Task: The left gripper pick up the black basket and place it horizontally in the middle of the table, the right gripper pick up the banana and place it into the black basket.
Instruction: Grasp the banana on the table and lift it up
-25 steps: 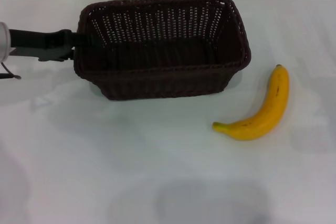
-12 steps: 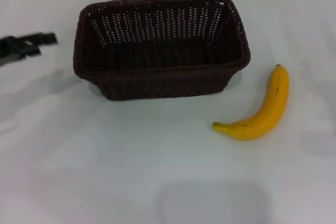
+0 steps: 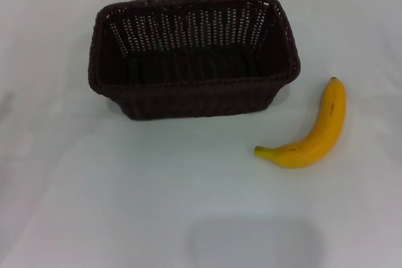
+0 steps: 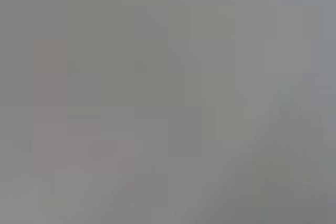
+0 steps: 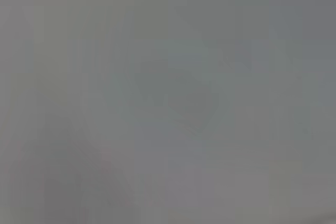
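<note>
The black basket (image 3: pixel 193 54) stands upright on the white table (image 3: pixel 125 186) at the middle back, its long side across the view, and it is empty. The banana (image 3: pixel 312 131) lies on the table to the right of the basket and a little nearer, its dark tip pointing away and its stem end toward the basket's front corner. Neither gripper shows in the head view. Both wrist views show only flat grey with nothing to make out.
The table's far edge runs just behind the basket. A faint grey shadow lies on the table at the front middle (image 3: pixel 254 243).
The left gripper let go of the basket's left end, drew back to the left and has left the view. The basket and the banana have not moved.
</note>
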Robot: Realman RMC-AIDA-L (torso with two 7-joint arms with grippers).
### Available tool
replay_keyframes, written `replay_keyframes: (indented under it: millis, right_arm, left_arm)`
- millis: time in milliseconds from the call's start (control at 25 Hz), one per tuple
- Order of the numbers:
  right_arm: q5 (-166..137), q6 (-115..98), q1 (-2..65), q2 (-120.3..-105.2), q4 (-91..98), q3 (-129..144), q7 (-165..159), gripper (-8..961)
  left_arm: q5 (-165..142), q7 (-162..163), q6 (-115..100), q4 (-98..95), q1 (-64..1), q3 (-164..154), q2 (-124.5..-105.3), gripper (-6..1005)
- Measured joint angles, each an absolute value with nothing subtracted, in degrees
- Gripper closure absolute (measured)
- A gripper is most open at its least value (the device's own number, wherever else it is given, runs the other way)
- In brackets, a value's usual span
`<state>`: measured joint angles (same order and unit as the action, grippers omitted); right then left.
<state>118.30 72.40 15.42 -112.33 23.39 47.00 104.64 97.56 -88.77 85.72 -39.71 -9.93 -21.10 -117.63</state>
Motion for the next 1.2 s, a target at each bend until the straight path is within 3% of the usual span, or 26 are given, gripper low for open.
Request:
replay_keyframes:
  millis: [120,240,400,560,1200]
  right_arm:
    - [106.15,72.0,15.41,-110.73,32.22,47.31,89.79,114]
    - [94.25,71.86,15.62,-110.25,42.16,47.16,76.1,114]
    - [73.97,71.76,15.63,-111.6,60.89,47.18,57.09,115]
    - [55.35,75.2,15.87,-114.75,78.17,49.76,42.46,116]
    - [31.33,83.11,18.82,-115.04,102.21,84.54,8.16,118]
  left_arm:
    - [98.27,-99.54,85.68,-33.37,-10.06,-13.75,-118.58,133]
    - [98.5,-109.09,85.2,-26.78,-10.87,-7.86,-118.71,133]
    - [100.38,-116.44,82.87,-20.44,-11.53,-2.47,-118.77,134]
    - [104.46,-121.74,80.83,-16.02,-11.79,-1.37,-118.87,135]
    - [113.77,-128.49,78.23,-10.27,-14.8,-0.92,-119.03,135]
